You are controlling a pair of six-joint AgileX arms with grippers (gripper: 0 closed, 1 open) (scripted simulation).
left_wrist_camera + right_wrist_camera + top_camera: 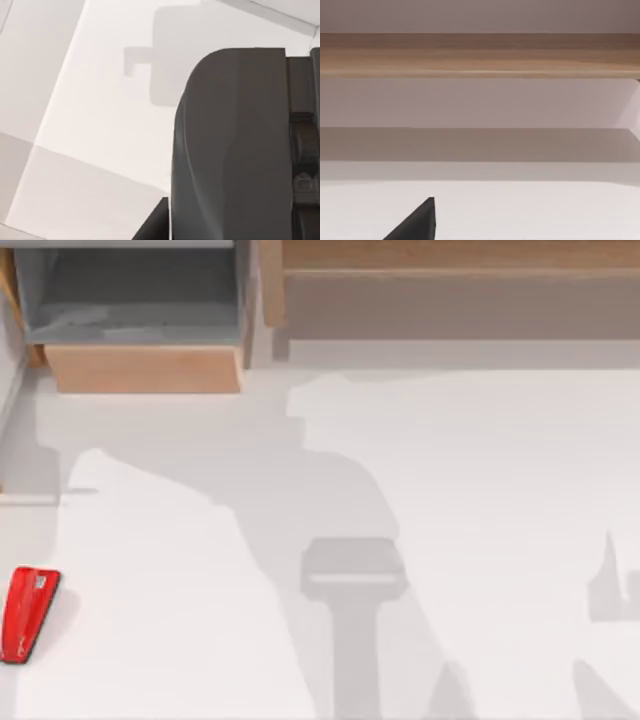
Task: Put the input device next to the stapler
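While the white table [480,490] spreads out below the left gripper [235,215], a long wooden ledge [480,55] runs straight ahead of the right gripper [420,222], along the table's far edge. A wooden box with a grey inside [140,330] stands at the far left corner of the table.

The mouse [230,125] sits right inside the left gripper, pressed between a black fingertip [160,220] on one side and a dark bar on the other. It is held clear of the table, and its shadow falls apart from it on the surface beneath.

The red stapler [28,613] lies flat at the table's left edge, well to the left of the arm's shadow [352,575] at mid-table.

Whether the right gripper is open or closed cannot be told.
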